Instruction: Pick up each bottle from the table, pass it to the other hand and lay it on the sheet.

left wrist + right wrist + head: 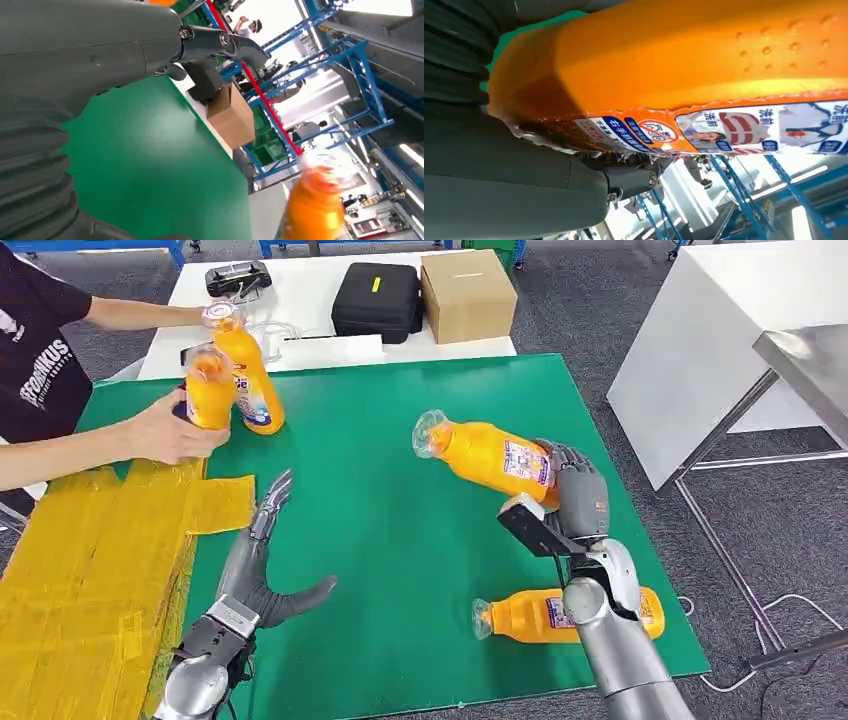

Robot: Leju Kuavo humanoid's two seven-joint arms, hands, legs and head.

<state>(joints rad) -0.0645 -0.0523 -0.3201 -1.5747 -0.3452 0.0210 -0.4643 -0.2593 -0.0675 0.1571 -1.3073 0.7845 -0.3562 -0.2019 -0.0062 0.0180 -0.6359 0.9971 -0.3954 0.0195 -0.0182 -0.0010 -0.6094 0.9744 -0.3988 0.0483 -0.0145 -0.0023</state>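
The right hand (578, 502) grips an orange bottle (487, 455) above the counter (400, 540), its cap pointing toward the left hand (262, 570); that hand waits with fingers spread.

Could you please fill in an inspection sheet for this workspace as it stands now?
Surface: green mat on the table; yellow sheet at its left.
Job's things: held bottle lifted sideways; lying bottle near the mat's edge; two bottles in a person's hands.
Clutter: black case, cardboard box on the white table.
Hands: right hand grips the held bottle; left hand open.
Cables: white cable on the floor.
Surroundings: blue racks.
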